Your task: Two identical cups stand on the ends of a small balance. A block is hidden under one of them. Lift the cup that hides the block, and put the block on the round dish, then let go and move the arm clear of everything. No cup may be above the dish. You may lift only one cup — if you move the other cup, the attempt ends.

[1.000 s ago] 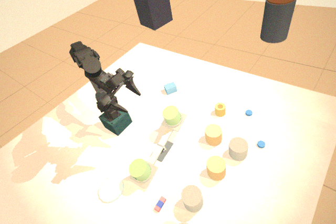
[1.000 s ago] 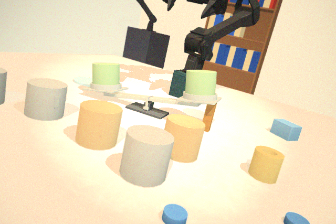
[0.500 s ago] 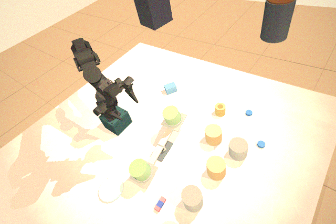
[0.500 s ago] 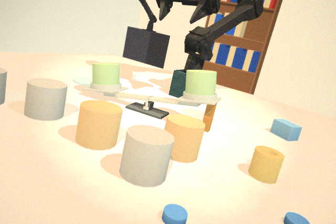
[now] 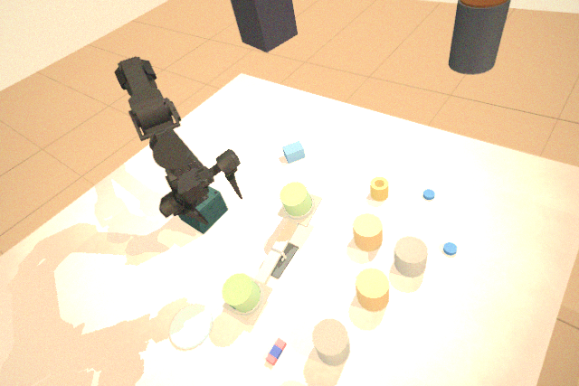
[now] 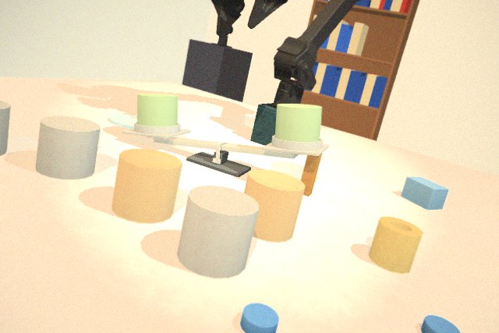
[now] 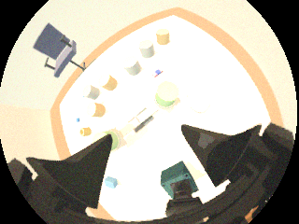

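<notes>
My claw (image 5: 218, 202) hangs wide apart, empty, left of the balance (image 5: 284, 260). The cup on its far end (image 5: 295, 198) lies nearest my fingers, the other cup (image 5: 241, 292) farther off. The block is hidden; I can't tell under which.

In the top view, the white worktop (image 5: 467, 162) fills the lower part of the frame. The small balance (image 5: 283, 258) lies in the middle. One light green cup (image 5: 296, 198) stands on its upper end, another light green cup (image 5: 241, 292) on its lower end. The flat round white dish (image 5: 190, 326) lies lower left of that cup. The dark arm's teal base block (image 5: 210, 211) sits left of the balance. The tool (image 5: 219, 202) hangs above this block.
</notes>
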Available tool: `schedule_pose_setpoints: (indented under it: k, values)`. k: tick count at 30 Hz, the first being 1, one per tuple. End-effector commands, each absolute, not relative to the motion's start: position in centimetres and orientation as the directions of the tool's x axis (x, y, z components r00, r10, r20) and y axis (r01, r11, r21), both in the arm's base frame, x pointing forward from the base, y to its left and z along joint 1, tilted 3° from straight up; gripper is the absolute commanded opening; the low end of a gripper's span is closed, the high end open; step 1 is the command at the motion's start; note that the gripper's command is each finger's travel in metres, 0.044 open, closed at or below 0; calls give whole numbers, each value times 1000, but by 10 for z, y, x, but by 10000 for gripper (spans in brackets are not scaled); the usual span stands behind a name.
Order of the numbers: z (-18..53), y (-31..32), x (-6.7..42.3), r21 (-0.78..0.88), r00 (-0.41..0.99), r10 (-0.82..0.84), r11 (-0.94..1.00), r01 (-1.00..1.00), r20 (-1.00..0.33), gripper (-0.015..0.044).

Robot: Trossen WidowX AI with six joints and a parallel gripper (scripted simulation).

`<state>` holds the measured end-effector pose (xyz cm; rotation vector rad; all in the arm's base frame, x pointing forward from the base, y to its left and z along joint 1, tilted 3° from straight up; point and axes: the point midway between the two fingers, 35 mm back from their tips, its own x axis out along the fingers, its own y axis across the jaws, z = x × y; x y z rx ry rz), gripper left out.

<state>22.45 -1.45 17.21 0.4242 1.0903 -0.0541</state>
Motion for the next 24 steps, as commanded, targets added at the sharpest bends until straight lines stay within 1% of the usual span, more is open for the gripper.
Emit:
schedule_pose_setpoints:
  k: [1, 15, 24]
  values:
    - [166, -22, 237, 312, 418, 150, 882, 353, -896, 440]
    - [131, -46, 279, 243, 237, 108, 699, 672, -965, 440]
    - [103, -60, 303, 144, 121, 78, 500, 854, -990, 440]
